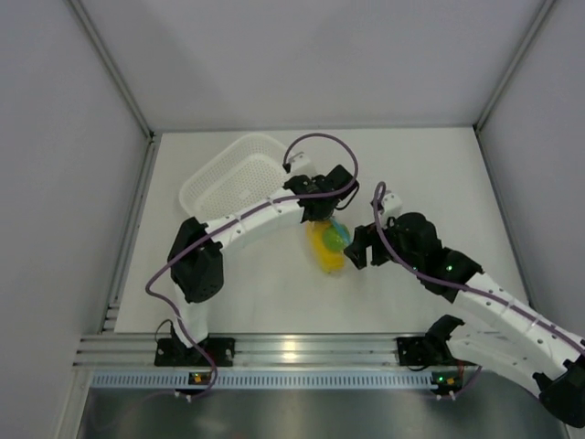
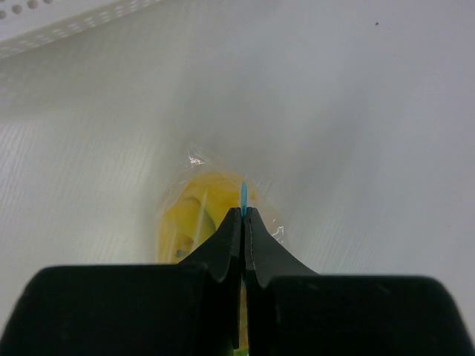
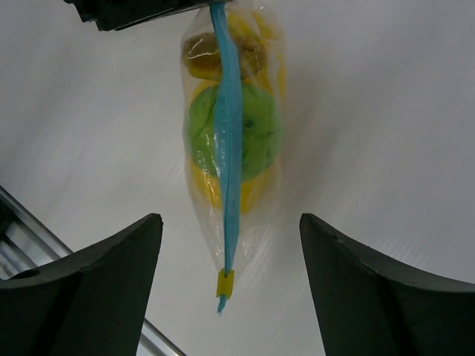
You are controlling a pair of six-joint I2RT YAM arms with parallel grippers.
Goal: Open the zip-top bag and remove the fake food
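Note:
The clear zip-top bag (image 1: 329, 243) hangs above the table with its light blue zip strip (image 3: 227, 148) on top and a yellow slider (image 3: 224, 283) at the near end. Inside are the green ball-like fruit (image 3: 260, 133), yellow fruit (image 3: 249, 196) and a banana bunch (image 2: 197, 211). My left gripper (image 1: 318, 212) is shut on the far end of the zip strip (image 2: 243, 194). My right gripper (image 1: 359, 247) is open, its fingers (image 3: 96, 274) either side of the slider end, not touching the bag.
A white perforated basket (image 1: 233, 178) lies at the back left, close behind the left arm; its rim shows in the left wrist view (image 2: 67, 22). Aluminium rail (image 1: 292, 349) runs along the near edge. White walls enclose the table.

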